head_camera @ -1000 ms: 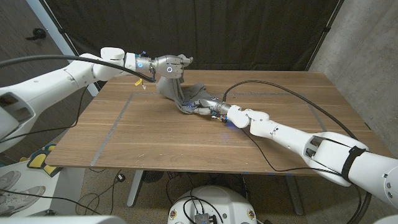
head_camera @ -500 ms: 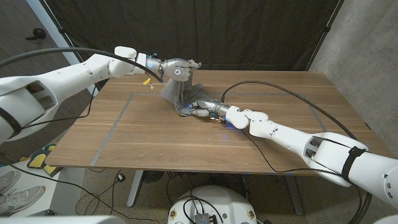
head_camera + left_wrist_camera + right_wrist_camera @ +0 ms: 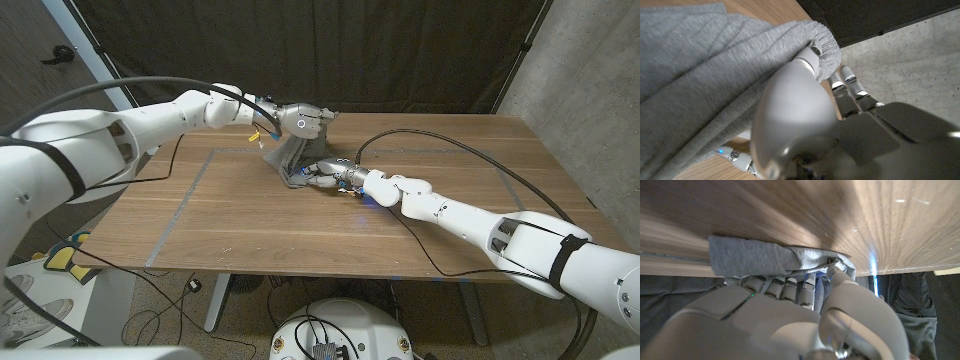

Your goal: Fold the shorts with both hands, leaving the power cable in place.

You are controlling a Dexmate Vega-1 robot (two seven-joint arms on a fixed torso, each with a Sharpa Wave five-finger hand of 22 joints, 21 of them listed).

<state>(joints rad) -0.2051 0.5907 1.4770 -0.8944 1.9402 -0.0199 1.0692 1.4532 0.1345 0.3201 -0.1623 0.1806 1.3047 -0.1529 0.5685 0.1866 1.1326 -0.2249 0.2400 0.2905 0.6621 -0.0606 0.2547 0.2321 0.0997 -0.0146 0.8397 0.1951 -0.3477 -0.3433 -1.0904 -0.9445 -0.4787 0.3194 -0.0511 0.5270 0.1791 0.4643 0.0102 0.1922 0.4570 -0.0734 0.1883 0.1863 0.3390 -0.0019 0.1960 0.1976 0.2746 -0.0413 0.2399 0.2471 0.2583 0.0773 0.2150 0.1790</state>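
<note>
Left hand (image 3: 303, 121): raised above the table's far middle, fingers closed on a gathered edge of the grey shorts (image 3: 289, 158), which hang from it in a bunched drape down to the wooden table (image 3: 250, 215); in the left wrist view the cloth (image 3: 700, 75) wraps over the hand (image 3: 795, 115). Right hand (image 3: 335, 176): low on the table just beside the shorts' lower edge, fingers (image 3: 785, 287) pinching the hem of the cloth (image 3: 765, 260) against the wood. Black power cable (image 3: 440, 145): lies in a long curve across the table's right half, apart from the shorts.
</note>
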